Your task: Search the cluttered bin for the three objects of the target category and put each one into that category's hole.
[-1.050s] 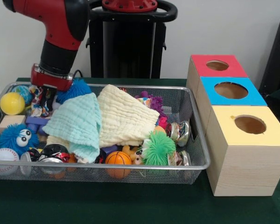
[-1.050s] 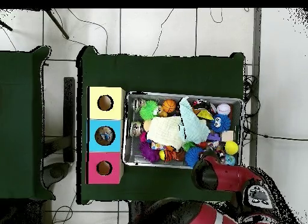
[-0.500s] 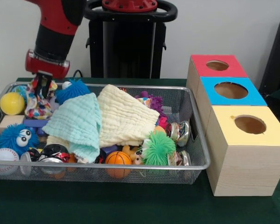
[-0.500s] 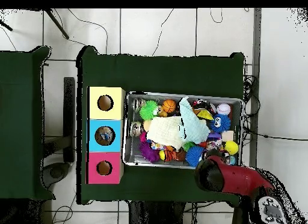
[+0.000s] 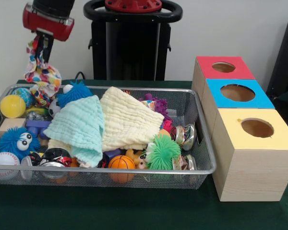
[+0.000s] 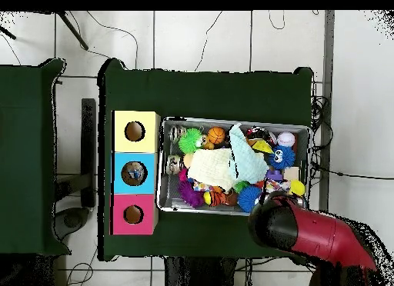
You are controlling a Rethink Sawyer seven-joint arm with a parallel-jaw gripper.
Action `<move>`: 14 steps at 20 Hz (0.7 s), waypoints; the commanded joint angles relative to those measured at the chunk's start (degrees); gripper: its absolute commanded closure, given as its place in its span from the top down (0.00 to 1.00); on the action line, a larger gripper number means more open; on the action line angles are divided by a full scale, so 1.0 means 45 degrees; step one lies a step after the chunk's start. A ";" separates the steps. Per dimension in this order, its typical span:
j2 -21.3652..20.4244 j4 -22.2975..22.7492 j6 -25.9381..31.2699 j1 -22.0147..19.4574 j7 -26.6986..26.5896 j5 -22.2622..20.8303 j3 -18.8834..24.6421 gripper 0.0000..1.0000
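Overhead, hand raised above wire bin corner, clenched on dangling polka-dot cloth

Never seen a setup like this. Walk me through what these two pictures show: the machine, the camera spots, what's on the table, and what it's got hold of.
The machine is a red and black robot arm ending in a gripper. One picture is shot from across the table, facing the robot; the other looks straight down from above. On the green table sits a wire mesh bin crowded with toys: balls, fuzzy creatures, and two folded cloths, one cream and one pale blue. Beside it are three wooden boxes with holes on top: red, blue, yellow. The gripper is shut on a spotted cloth, which hangs above the bin's corner.
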 commanded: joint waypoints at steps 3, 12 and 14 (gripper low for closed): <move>-0.0297 0.0003 0.1394 0.1285 0.1885 0.1208 0.1286 0.00; 0.1560 -0.1608 0.0611 0.3609 0.4185 0.2424 -0.0018 0.00; 0.1890 -0.1891 0.0448 0.3931 0.4324 0.2718 -0.0279 0.00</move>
